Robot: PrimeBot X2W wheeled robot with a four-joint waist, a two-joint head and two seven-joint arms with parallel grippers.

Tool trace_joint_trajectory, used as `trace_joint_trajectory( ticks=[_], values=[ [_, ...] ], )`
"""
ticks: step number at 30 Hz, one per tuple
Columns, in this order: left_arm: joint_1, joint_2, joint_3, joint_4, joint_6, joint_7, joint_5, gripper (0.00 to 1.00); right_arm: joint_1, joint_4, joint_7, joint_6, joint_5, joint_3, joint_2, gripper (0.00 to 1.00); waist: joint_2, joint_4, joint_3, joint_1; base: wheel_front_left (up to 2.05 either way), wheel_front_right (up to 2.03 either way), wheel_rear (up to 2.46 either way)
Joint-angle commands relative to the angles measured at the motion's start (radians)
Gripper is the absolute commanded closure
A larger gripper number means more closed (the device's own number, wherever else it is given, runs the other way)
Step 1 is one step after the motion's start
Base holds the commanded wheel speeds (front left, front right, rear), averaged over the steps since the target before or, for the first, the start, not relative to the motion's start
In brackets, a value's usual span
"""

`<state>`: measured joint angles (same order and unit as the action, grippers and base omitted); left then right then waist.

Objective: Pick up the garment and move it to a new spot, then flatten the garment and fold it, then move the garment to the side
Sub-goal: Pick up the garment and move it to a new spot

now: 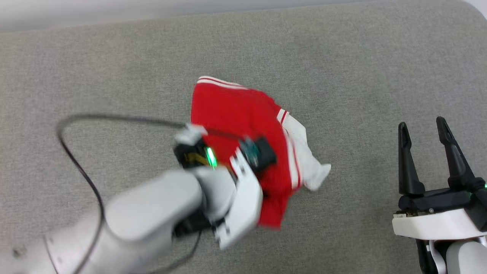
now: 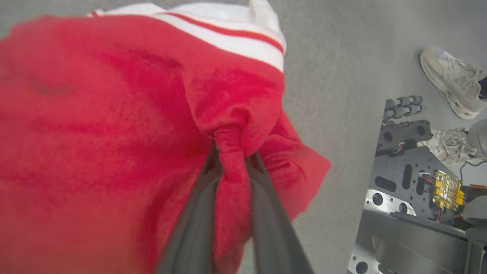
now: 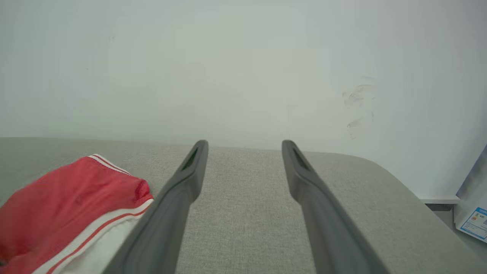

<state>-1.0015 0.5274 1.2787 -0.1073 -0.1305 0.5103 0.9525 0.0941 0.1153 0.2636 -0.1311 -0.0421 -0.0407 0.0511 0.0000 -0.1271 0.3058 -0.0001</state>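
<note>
Left wrist view: the left gripper (image 2: 233, 152) is clamped on a bunched fold of the red jersey T-shirt with white striped-trim sleeves (image 2: 95, 114), which sits crumpled over the middle of the grey fabric surface (image 1: 114, 57). A black cable (image 1: 72, 152) loops beside that arm. The right gripper (image 1: 424, 129) is well apart from the shirt, fingers spread and empty. A person's pale sneakers (image 2: 451, 82) are on the floor near the dark metal robot base (image 2: 407, 179).

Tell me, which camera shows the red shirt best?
The head view: nearly the whole shirt shows there, the left arm covering part. The left wrist view gives a close-up of red cloth pinched in the left gripper. The right wrist view catches part of the shirt with two striped edges, lower left.
</note>
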Motion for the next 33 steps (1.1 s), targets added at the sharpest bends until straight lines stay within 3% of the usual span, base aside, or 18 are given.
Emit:
trace_joint_trajectory(
  ticks=[1, 5, 8, 9, 10, 16, 19, 24, 29, 33],
  values=[
    [0.070, -0.016, 0.003, 0.010, 0.003, 0.043, -0.030, 1.00, 0.007, -0.004, 0.002, 0.001, 0.005, -0.001, -0.002, 0.00, 0.0000, -0.002, 0.004, 0.0001, 0.00, 0.00, 0.00],
    [0.162, -0.030, 0.001, 0.017, 0.003, 0.099, -0.074, 1.00, 0.004, -0.011, 0.002, 0.001, 0.006, -0.005, -0.002, 0.00, 0.0000, 0.005, 0.003, 0.0001, 0.00, 0.00, 0.00],
    [0.175, -0.037, 0.001, 0.004, 0.003, 0.051, -0.089, 1.00, -0.005, -0.018, 0.002, 0.001, 0.009, -0.004, -0.002, 0.00, 0.0000, 0.017, -0.010, 0.0001, 0.00, 0.00, 0.00],
    [0.169, -0.040, 0.001, -0.001, 0.003, 0.020, -0.090, 0.56, -0.010, -0.020, 0.002, 0.001, 0.010, -0.003, -0.002, 0.00, 0.0000, 0.022, -0.017, 0.0001, 0.00, 0.00, 0.00],
    [0.155, -0.041, 0.001, -0.005, 0.003, -0.023, -0.095, 0.00, -0.014, -0.022, 0.002, 0.001, 0.011, -0.002, -0.002, 0.00, 0.0000, 0.027, -0.024, 0.0001, 0.00, 0.00, 0.00],
    [0.120, -0.051, -0.044, -0.032, 0.004, -0.260, -0.124, 0.00, -0.045, -0.032, 0.002, 0.001, 0.021, -0.010, -0.002, 0.00, 0.0000, 0.064, -0.087, 0.0001, 0.00, 0.00, 0.00],
    [0.116, -0.052, -0.106, -0.025, 0.043, -0.362, -0.135, 0.00, -0.062, -0.035, 0.002, 0.001, 0.025, -0.016, -0.002, 0.00, 0.0000, 0.087, -0.117, 0.0001, 0.00, 0.00, 0.00],
    [0.142, -0.040, -0.203, -0.030, 0.152, -0.525, -0.164, 0.00, -0.080, -0.039, 0.002, 0.001, 0.034, -0.021, -0.002, 0.00, 0.0000, 0.121, -0.153, 0.0001, 0.00, 0.00, 0.00],
    [0.201, -0.009, -0.298, -0.067, 0.290, -0.687, -0.190, 0.00, -0.088, -0.039, 0.002, 0.001, 0.032, -0.021, -0.002, 0.00, 0.0000, 0.142, -0.168, 0.0001, 0.00, 0.00, 0.00],
    [0.277, 0.019, -0.373, -0.099, 0.391, -0.760, -0.207, 0.00, -0.095, -0.038, 0.002, 0.001, 0.028, -0.022, -0.002, 0.00, 0.0000, 0.152, -0.173, 0.0001, 0.00, 0.00, 0.00]
  ],
)
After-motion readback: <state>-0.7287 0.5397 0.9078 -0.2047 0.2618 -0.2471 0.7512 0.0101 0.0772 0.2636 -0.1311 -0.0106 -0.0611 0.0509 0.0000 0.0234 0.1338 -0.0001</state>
